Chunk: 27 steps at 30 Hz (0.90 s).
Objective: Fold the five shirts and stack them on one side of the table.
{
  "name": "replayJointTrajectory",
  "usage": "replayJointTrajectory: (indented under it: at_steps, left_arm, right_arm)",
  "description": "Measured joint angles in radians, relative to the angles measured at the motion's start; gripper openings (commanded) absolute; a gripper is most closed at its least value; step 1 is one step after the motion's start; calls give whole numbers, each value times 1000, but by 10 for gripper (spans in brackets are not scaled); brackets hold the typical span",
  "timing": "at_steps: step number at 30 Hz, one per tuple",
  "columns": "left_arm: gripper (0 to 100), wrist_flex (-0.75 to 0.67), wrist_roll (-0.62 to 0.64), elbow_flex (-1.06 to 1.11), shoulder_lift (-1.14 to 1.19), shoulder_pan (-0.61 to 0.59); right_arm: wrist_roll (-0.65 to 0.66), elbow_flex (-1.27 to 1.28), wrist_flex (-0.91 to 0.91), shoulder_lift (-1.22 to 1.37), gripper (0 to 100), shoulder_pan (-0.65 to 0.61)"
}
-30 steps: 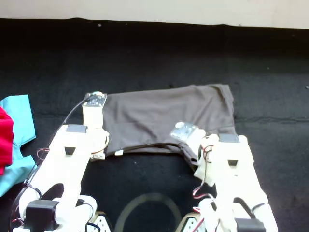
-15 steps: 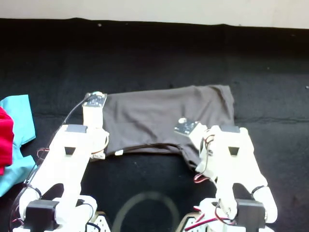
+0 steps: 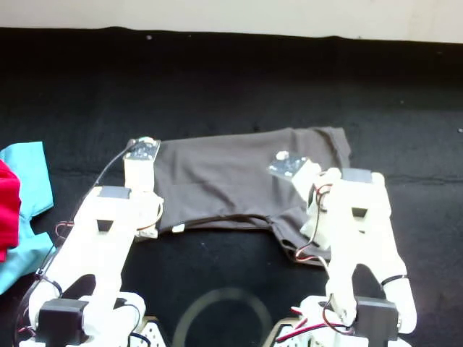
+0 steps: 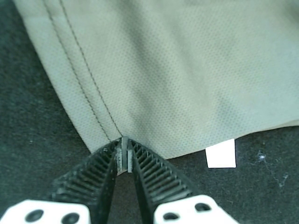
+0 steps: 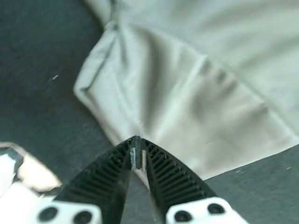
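high view: grey shirt (image 3: 231, 181) in both jaws (on black table (image 3: 231, 79))

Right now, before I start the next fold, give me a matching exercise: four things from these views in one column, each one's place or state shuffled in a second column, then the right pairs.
Things:
1. grey shirt
2. teal cloth
3. red cloth
4. left gripper

Places or states:
A. lying on the teal cloth, cut off by the left edge of the high view
B. shut on a stitched hem corner
C. spread over the middle of the table
D. at the table's left side, partly under another cloth

Pairs: 1-C, 2-D, 3-A, 4-B
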Motion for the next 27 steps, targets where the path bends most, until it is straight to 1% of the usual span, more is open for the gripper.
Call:
replayJointTrajectory:
  at_steps: [3,4,5,8,11,14,18,23,25,27]
  left_arm:
    - [8,0,0,0,0,0]
    - [8,0,0,0,0,0]
    - [8,0,0,0,0,0]
    - [8,0,0,0,0,0]
    - [8,0,0,0,0,0]
    - [8,0,0,0,0,0]
    - [8,0,0,0,0,0]
    - [8,0,0,0,0,0]
    - [8,0,0,0,0,0]
    - [8,0,0,0,0,0]
  right_arm:
    - [-64,0,86,0,197,-21]
    - [-91,0,115,0,227,-43]
    - [-104,0,138,2,236,-64]
    - [-107,26,143,2,234,-140]
    - [-107,109,69,2,234,-186]
    - [-107,180,-31,2,234,-195]
    - [-107,213,-118,0,234,-196]
    - [-110,218,-152,17,231,-195]
    - [-112,212,-152,51,203,-195]
    - [-112,204,-160,98,147,-195]
